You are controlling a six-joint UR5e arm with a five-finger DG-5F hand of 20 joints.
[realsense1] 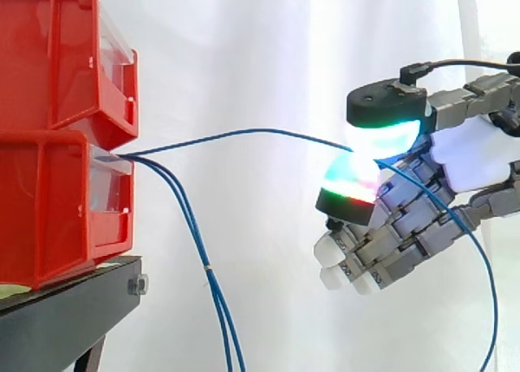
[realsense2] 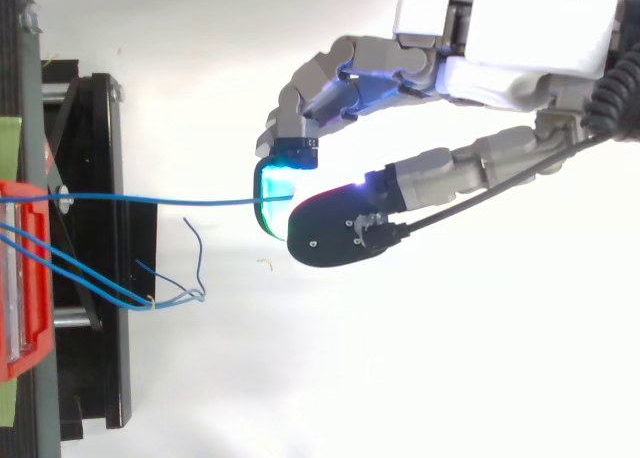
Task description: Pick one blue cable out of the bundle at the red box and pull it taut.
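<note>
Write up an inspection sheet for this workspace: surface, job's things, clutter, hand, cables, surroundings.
Surface: black stand carrying the bins.
Job's things: red bins, stacked two high; one blue cable runs from the lower bin's front to the hand, bowed slightly upward in the side view.
Clutter: nothing seen.
Hand: hand shut on the blue cable, which is pinched between two glowing pads; its other fingers are curled beneath.
Cables: other blue cables hang slack from the lower bin, apart from the hand; the pinched cable's tail droops behind the hand.
Surroundings: white curtain behind everything.
</note>
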